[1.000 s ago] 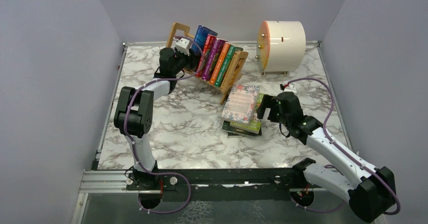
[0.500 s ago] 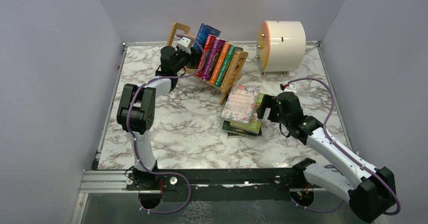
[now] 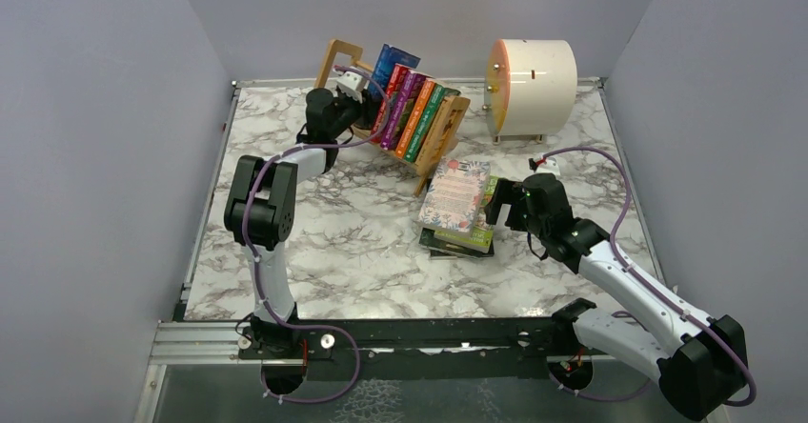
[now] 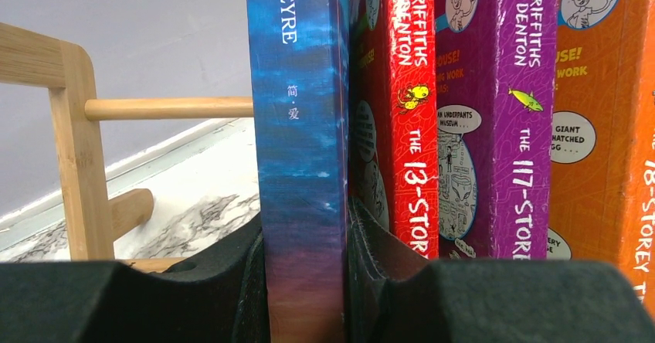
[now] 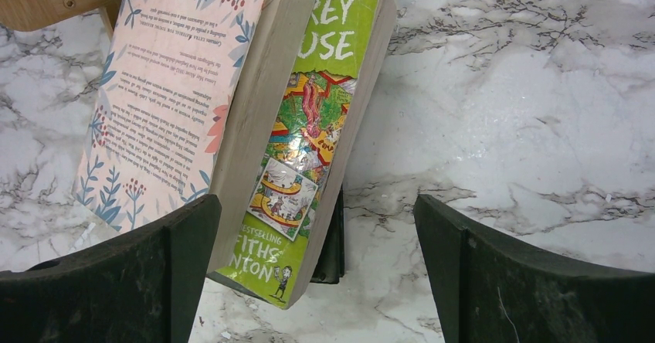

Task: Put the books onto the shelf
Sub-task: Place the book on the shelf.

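Note:
The light-wood shelf (image 3: 446, 130) stands at the back of the table, with red, purple, orange and green books (image 3: 414, 113) leaning in a row inside it. My left gripper (image 3: 368, 107) is shut on a blue book (image 3: 392, 61) held upright at the row's left end. In the left wrist view the blue book (image 4: 297, 127) sits between the pads of the left gripper (image 4: 305, 297), next to the red book (image 4: 405, 111). A stack lies on the table: a floral-cover book (image 3: 455, 192) over a green one (image 3: 479, 232). My right gripper (image 3: 495, 209) stands open beside the stack; the green book (image 5: 309, 142) reaches between its fingers (image 5: 154, 273) untouched.
A cream drum (image 3: 532, 78) stands at the back right. The shelf's left end piece (image 4: 73, 142) and a rail (image 4: 170, 109) are left of the blue book. A dark book (image 5: 334, 242) lies under the stack. Grey walls close in the marble table (image 3: 343, 242).
The left gripper has shifted slightly right and farther back with the blue book, closer to the red book. The right arm has not moved.

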`<state>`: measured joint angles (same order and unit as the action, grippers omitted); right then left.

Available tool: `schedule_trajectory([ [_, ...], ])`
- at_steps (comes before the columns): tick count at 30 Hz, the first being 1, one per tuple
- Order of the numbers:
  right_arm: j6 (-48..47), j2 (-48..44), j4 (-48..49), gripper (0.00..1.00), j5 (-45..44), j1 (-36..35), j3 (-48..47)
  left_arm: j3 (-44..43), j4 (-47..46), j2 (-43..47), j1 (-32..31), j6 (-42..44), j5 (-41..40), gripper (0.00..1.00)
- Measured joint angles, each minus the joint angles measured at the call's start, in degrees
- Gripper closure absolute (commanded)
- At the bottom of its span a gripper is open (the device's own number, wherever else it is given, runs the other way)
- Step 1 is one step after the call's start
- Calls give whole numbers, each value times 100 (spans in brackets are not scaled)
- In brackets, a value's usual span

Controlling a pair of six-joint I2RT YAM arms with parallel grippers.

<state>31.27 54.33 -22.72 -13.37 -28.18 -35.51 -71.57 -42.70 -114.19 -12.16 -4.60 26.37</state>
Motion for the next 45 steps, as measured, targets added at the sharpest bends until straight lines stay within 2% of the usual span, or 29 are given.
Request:
schedule_trajectory([
  [5,0,-2,2,5,2,0,0,11,-13,-2,-9,-74,0,85],
  [13,2,-2,4,5,37,0,0,415,-153,164,-28,-81,-35,72],
  [14,2,-2,4,5,42,0,0,428,-160,175,-33,-83,-44,66],
  [15,2,-15,4,5,59,-2,0,474,-184,273,-50,-90,-44,64],
  [18,2,-68,2,5,63,0,0,494,-223,389,-68,-116,-42,61],
  [35,13,-175,0,5,74,-2,0,549,-479,627,-109,-258,-15,59],
  [45,48,-238,0,5,76,-2,0,551,-490,627,-109,-398,302,60],
])
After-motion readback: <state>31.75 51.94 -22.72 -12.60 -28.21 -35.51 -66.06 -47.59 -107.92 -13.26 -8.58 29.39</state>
